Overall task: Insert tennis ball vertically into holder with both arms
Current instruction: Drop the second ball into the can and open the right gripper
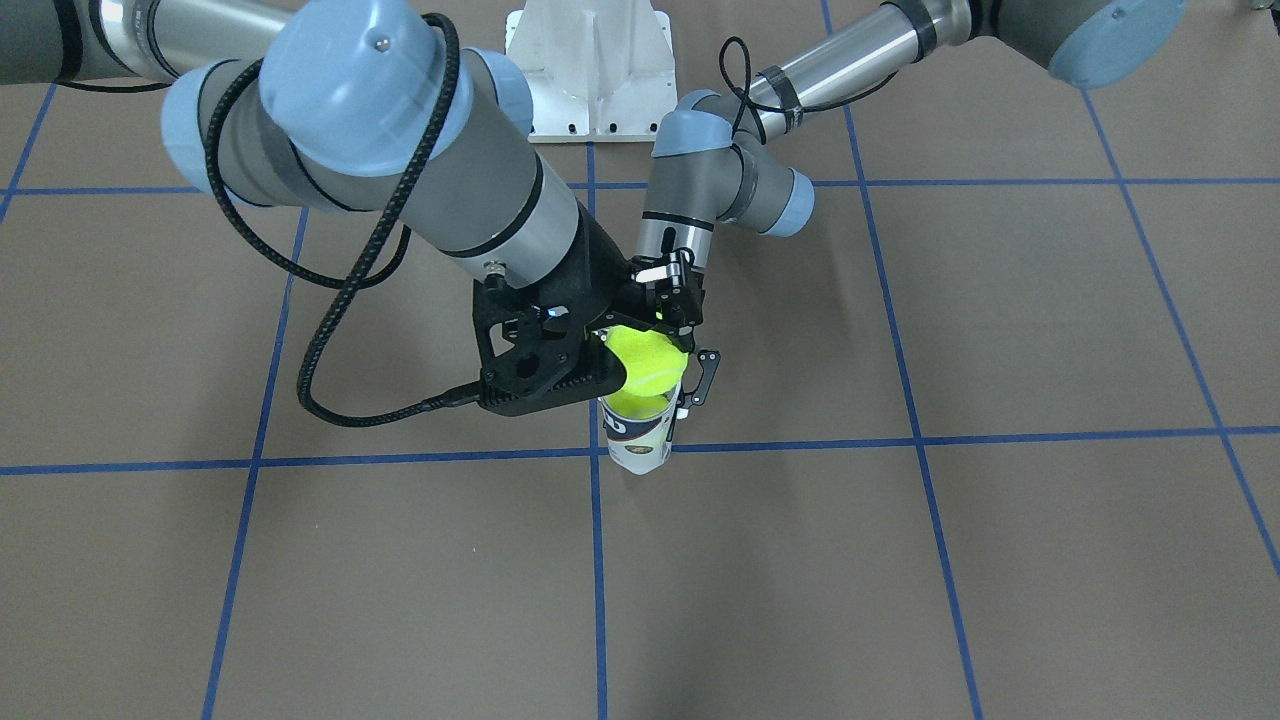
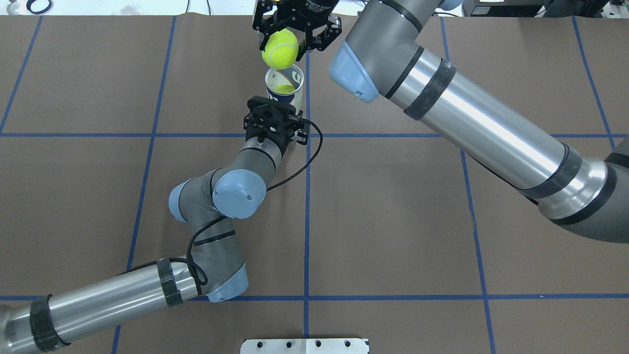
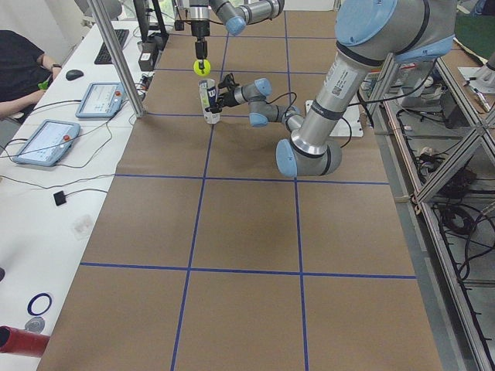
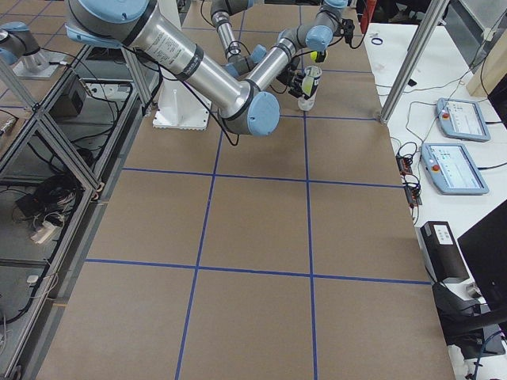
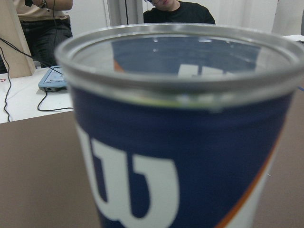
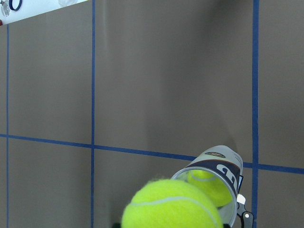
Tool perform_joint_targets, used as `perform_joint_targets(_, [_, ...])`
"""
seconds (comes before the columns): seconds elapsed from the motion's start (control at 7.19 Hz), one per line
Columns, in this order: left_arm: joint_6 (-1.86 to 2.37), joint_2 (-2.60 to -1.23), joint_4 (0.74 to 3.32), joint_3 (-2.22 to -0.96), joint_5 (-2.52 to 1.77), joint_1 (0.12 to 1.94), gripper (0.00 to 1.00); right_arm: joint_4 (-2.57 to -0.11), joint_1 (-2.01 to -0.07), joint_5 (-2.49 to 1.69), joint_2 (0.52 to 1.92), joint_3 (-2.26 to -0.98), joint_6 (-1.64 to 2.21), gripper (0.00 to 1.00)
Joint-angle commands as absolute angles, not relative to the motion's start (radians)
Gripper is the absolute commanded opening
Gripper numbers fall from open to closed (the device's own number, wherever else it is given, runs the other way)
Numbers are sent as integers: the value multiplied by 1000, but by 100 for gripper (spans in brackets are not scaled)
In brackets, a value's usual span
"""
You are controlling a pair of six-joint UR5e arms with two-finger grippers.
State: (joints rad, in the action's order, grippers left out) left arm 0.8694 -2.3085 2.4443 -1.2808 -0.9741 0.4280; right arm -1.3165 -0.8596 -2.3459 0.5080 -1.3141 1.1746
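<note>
right tool (image 2: 281, 43) pinching ball (image 2: 279, 50) | tube (image 1: 638, 440) upright on desk (image 2: 393, 221), mouth just below right tool | left tool (image 2: 282, 105) clamped on tube's side | second ball (image 2: 285, 89) inside tube

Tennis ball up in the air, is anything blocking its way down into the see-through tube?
Nothing visible. The yellow-green tennis ball in the right gripper hangs over the open mouth of the clear plastic navy-labelled tube. The left gripper grips the tube's side, and a second ball sits inside.
</note>
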Motion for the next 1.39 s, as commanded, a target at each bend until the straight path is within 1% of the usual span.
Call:
perform_joint_targets(0.0, [870, -2309, 2444, -1281, -974, 428, 69, -1348, -831, -2313, 515, -1312, 1175, 0])
perform_joint_targets(0.28, [870, -2307, 2444, -1281, -974, 428, 69, -1379, -830, -2296, 512, -1315, 1175, 0])
perform_joint_targets(0.42, [870, -2307, 2444, -1281, -974, 428, 69, -1403, -828, -2289, 511, -1316, 1177, 55])
perform_joint_targets(0.56, [870, -2307, 2445, -1281, -974, 426, 69, -1404, -828, -2281, 511, -1319, 1177, 97])
perform_joint_targets(0.97, [870, -2307, 2444, -1281, -974, 426, 69, -1402, -827, -2257, 511, -1336, 1210, 99])
perform_joint_targets(1.11, [868, -2307, 2444, -1279, -970, 425, 79, -1402, -827, -2256, 511, -1338, 1210, 99])
perform_joint_targets(1.25, [867, -2303, 2441, -1278, -963, 425, 93, -1402, -827, -2256, 509, -1338, 1212, 99])
